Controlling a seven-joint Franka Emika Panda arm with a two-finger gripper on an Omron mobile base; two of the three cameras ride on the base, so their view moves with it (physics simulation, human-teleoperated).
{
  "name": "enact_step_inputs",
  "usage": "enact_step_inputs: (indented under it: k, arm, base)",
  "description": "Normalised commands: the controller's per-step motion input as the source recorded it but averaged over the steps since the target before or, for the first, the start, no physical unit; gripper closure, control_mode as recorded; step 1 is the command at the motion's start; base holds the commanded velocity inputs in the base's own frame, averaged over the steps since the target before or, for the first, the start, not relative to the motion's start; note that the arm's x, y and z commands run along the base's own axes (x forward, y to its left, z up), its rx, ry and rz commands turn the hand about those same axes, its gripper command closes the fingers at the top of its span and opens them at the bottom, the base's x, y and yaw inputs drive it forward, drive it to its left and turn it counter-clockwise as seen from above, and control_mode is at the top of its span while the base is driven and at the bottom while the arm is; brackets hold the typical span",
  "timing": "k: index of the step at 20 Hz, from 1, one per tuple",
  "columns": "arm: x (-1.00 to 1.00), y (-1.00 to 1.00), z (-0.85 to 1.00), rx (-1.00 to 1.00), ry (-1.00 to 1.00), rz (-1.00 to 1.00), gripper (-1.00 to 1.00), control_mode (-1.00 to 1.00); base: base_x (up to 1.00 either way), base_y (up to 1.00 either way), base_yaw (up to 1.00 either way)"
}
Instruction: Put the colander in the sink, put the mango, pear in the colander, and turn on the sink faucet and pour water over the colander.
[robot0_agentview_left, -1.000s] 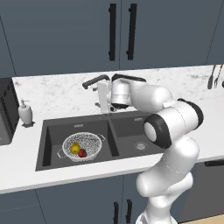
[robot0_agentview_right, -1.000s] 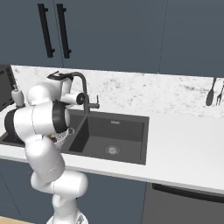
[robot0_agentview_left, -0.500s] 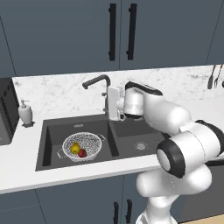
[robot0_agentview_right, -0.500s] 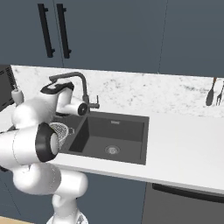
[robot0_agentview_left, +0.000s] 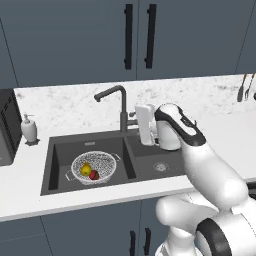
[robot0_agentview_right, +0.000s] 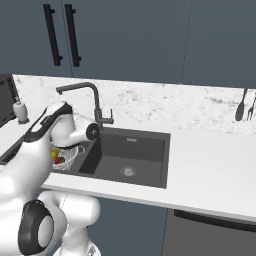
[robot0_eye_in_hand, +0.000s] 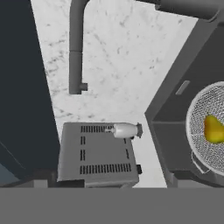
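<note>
The wire-mesh colander (robot0_agentview_left: 94, 166) sits in the left basin of the dark sink (robot0_agentview_left: 67, 145). The yellow pear (robot0_agentview_left: 86, 170) and the red mango (robot0_agentview_left: 94, 174) lie inside it. The gooseneck faucet (robot0_agentview_left: 121, 106) stands behind the divider, its spout over the left basin, and no water shows under it. My gripper (robot0_agentview_left: 141, 126) hangs just right of the faucet's stem by the side lever (robot0_agentview_left: 132, 114); its fingers are hidden. The hand view looks past the spout (robot0_eye_in_hand: 75, 48) to the colander (robot0_eye_in_hand: 205, 131) and pear (robot0_eye_in_hand: 214, 129). From the right, the colander (robot0_agentview_right: 68, 152) peeks out behind my arm.
A white soap bottle (robot0_agentview_left: 28, 129) stands on the marble counter (robot0_agentview_left: 200, 100) left of the sink, beside a dark appliance (robot0_agentview_left: 7, 127). Utensils hang at the far right wall (robot0_agentview_left: 243, 87). The right basin (robot0_agentview_right: 131, 155) has a steel drain. Cabinets with black handles (robot0_agentview_left: 139, 36) are above.
My hand has swung from in front of the faucet stem to its right side and slightly lower. The colander and both fruits have stayed in place.
</note>
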Motion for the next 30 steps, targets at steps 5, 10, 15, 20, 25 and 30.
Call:
enact_step_inputs:
  k: [5,10,15,20,25,30]
  arm:
    - [-0.37,-0.47,0.05,-0.66,-0.02,-0.12,-1.0,-1.0]
    - [-0.1,-0.53,0.04,-0.7,-0.09,-0.11,-1.0,-1.0]
    - [0.0,-0.7,0.0,-0.57,-0.25,-0.02,-1.0,-1.0]
    - [0.11,-0.77,0.01,-0.36,-0.16,0.15,-1.0,-1.0]
    - [0.09,-0.33,-0.11,-0.37,-0.12,0.32,-1.0,-1.0]
    - [0.13,-0.07,-0.14,-0.3,-0.2,0.33,-1.0,-1.0]
  base:
    - [0.0,0.0,0.0]
    - [0.0,0.0,0.0]
    - [0.0,0.0,0.0]
    - [0.0,0.0,0.0]
    - [0.0,0.0,0.0]
    - [0.0,0.0,0.0]
